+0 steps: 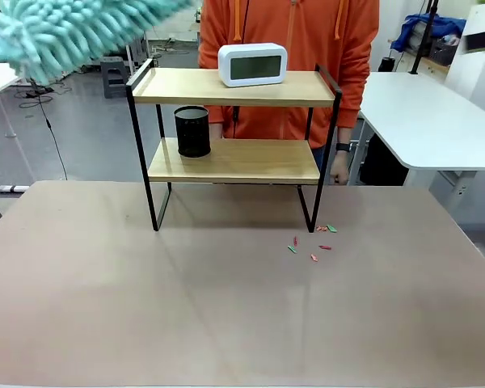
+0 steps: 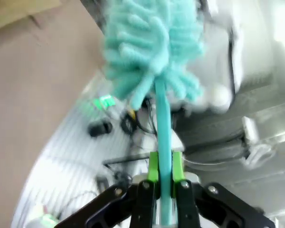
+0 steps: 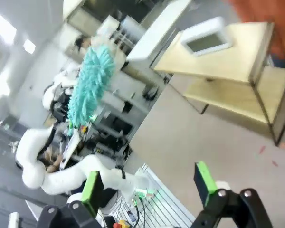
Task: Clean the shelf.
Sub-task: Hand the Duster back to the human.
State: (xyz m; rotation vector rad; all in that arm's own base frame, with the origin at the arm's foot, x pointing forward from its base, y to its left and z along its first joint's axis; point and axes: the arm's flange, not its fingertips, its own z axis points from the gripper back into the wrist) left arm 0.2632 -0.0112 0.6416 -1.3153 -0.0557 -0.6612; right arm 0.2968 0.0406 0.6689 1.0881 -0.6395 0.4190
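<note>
Shelf [image 1: 186, 85], a small two-tier rack with wooden boards in a black frame, stands at the far middle of the brown table [image 1: 226, 323], just in front of a person in an orange hoodie [image 1: 307, 32]. The left gripper [image 2: 165, 167] is clamped on the handle of a fluffy teal duster [image 1: 56, 32], raised high off to the shelf's left. The right gripper [image 3: 148, 183] hangs with its fingers spread, holding nothing.

A white digital clock [image 1: 252, 65] sits unsecured on the top board. A broad sweep of the duster would likely push it off the back edge toward the person. The rack looks light and could slide.

On the lower board, at its left end, stands a black mesh pen cup [image 1: 192, 131]. Whether anything is inside cannot be told from this angle. A low pass could tip it. Small coloured scraps [image 1: 311, 242] lie on the table beside the right front leg.
</note>
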